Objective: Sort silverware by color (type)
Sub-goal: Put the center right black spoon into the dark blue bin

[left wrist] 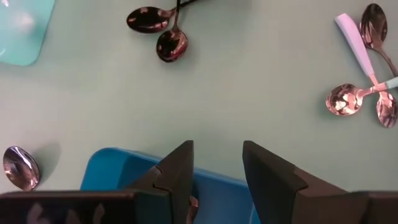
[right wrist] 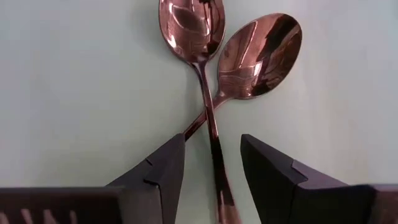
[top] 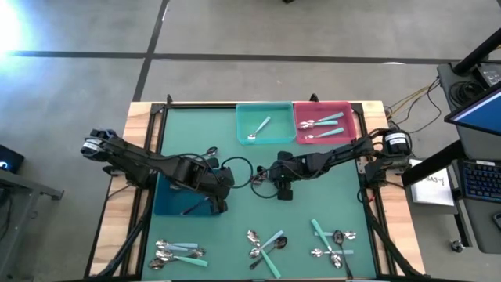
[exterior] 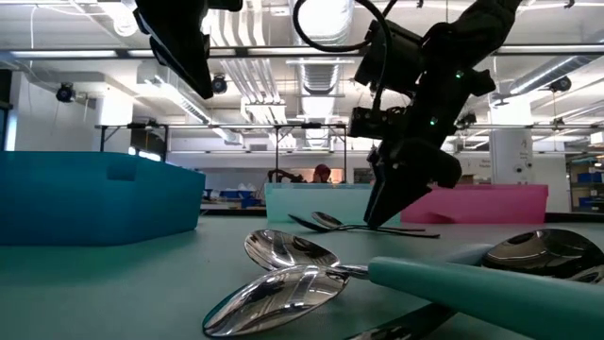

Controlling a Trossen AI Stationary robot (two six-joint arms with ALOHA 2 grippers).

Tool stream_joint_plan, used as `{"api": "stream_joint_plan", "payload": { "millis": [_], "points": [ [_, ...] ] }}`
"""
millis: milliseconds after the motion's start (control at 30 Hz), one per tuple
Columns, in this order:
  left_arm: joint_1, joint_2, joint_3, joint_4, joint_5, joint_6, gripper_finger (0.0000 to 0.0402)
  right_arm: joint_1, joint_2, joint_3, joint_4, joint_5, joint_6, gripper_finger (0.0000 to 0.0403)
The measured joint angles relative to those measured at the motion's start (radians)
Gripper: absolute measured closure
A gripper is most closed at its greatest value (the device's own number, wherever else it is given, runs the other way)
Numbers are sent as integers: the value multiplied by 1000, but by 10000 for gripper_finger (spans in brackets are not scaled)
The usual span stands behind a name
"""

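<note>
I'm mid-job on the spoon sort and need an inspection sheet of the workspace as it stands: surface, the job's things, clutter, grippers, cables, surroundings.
Surface: green mat on a wood-edged table.
Job's things: two crossed dark spoons at mat centre; three mixed spoon piles along the near edge; one spoon in the teal bin, teal-handled spoons in the pink bin, a dark one in the blue bin.
Clutter: nothing seen.
Grippers: right gripper open, fingers straddling the crossed spoons' handles; left gripper open above the blue bin's edge, holding nothing.
Cables: black loop between the arms; wires off the table's right corner.
Surroundings: workshop floor; a person far behind the bins; keyboard at right.
</note>
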Motion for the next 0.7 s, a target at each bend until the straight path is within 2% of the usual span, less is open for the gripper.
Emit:
{"api": "stream_joint_plan", "payload": {
  "millis": [200,500,700],
  "points": [
    [0,0,0,10,-4,0,278,0,4,3,-3,-8,3,272],
    [0,0,-2,12,-3,4,278,-3,25,-6,0,-62,13,268],
    [0,0,-2,12,-3,4,278,-3,57,-8,-2,-89,13,295]
  ]
}}
